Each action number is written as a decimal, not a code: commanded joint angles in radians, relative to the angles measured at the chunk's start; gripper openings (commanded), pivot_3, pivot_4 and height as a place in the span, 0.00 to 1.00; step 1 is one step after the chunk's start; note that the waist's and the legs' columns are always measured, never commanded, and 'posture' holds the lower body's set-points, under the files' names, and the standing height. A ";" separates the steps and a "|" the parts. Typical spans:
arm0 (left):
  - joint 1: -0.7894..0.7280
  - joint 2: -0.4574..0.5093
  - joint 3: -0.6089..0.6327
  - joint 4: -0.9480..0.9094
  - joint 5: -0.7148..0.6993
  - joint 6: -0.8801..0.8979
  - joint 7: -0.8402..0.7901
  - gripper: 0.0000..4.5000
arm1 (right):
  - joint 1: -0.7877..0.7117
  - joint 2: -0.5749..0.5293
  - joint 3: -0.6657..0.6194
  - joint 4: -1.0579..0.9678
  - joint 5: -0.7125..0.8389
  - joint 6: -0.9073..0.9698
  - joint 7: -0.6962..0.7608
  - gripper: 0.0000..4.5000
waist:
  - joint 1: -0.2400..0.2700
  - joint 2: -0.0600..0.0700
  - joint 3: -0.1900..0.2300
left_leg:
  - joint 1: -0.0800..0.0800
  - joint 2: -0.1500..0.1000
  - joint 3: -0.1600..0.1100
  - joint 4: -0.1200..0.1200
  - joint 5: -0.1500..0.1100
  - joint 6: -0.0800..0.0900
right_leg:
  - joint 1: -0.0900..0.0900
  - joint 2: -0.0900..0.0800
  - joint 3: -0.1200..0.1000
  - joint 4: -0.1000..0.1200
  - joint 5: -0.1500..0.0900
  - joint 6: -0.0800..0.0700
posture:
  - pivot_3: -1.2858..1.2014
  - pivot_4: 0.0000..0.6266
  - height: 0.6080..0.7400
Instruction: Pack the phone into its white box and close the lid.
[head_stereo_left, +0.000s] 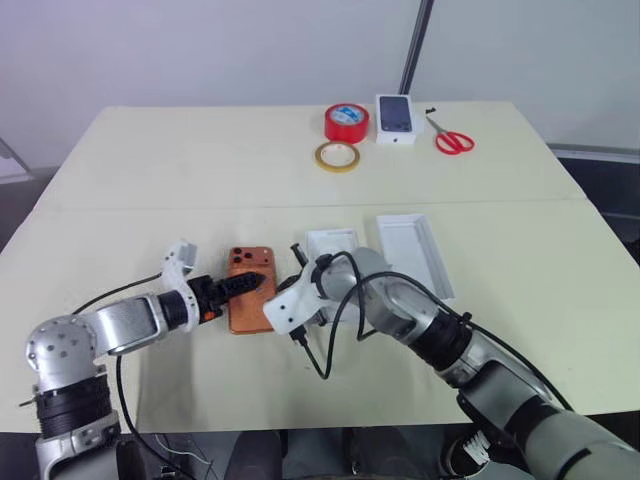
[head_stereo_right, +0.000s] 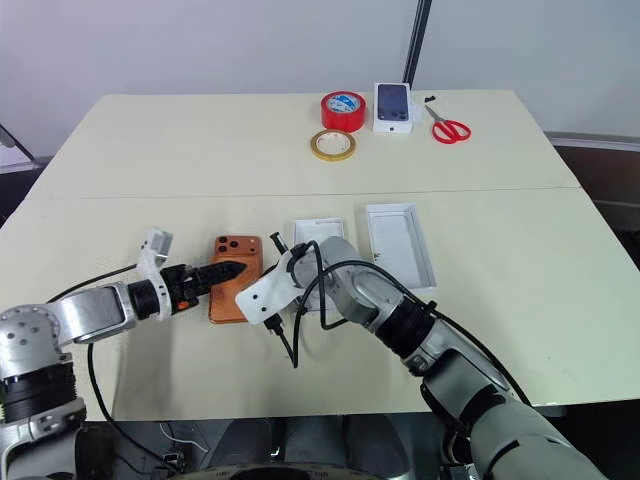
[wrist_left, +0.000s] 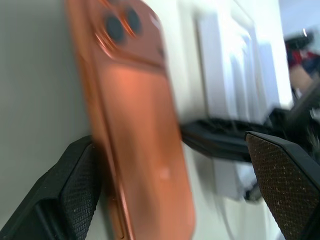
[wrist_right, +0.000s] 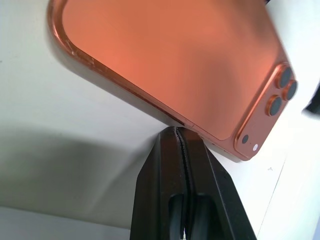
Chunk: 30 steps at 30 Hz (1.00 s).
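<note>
At the far side of the cream table (head_stereo_left: 150, 170) a red tape roll (head_stereo_left: 346, 121), a tan tape roll (head_stereo_left: 337, 156), a small white box with a phone picture (head_stereo_left: 396, 118) and red scissors (head_stereo_left: 451, 139) are placed, well apart from the working area. Nearer, the lid (head_stereo_left: 413, 253) is lying open side up, to the right of the arms. Just beside it, a second white tray (head_stereo_left: 331, 243) is partly hidden by the right forearm; whether it is the white box or the insert cannot be told. A black cable (head_stereo_left: 322, 340) hangs from the right wrist in loops down to the table.

The phone (head_stereo_left: 250, 290) is lying flat on the table with its back up, its camera lenses at the far left corner, between the two grippers.

The left gripper (head_stereo_left: 245, 283) is reached in from the left and is pointed to the right and a little down. Its fingers (wrist_left: 75, 190) are spread wide, one at the left long side of the phone and one above its back, and a firm clamp is not seen. The right gripper (wrist_right: 181, 137) is brought in from the right and is pointed down and to the left. Its fingers are pressed together, and the tip is set against the right long edge of the phone.
</note>
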 joint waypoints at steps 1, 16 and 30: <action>0.028 0.012 -0.016 -0.027 -0.084 -0.041 0.021 0.71 | 0.018 0.006 0.025 -0.005 0.002 -0.002 0.017 0.00 | 0.000 0.000 0.000 | 0.000 0.000 0.000 0.000 0.000 0.000 | 0.000 0.000 0.000 0.000 0.000 0.000 | 0.52 0.24 1.00; 0.104 0.047 -0.106 -0.013 -0.315 -0.256 0.159 0.01 | 0.015 0.012 -0.029 -0.058 0.023 0.035 0.008 0.00 | 0.002 0.000 0.001 | 0.000 0.000 0.000 -0.001 0.000 0.000 | 0.000 0.000 0.000 -0.001 0.000 0.000 | 0.52 0.24 1.00; -0.035 -0.069 -0.274 -0.113 -0.480 -0.526 0.307 0.01 | 0.216 -0.135 -0.569 -0.580 0.522 0.560 0.230 0.00 | 0.059 -0.001 0.005 | -0.020 -0.002 -0.001 0.003 0.003 -0.005 | -0.015 -0.003 -0.001 -0.002 0.000 0.000 | 0.52 0.24 1.00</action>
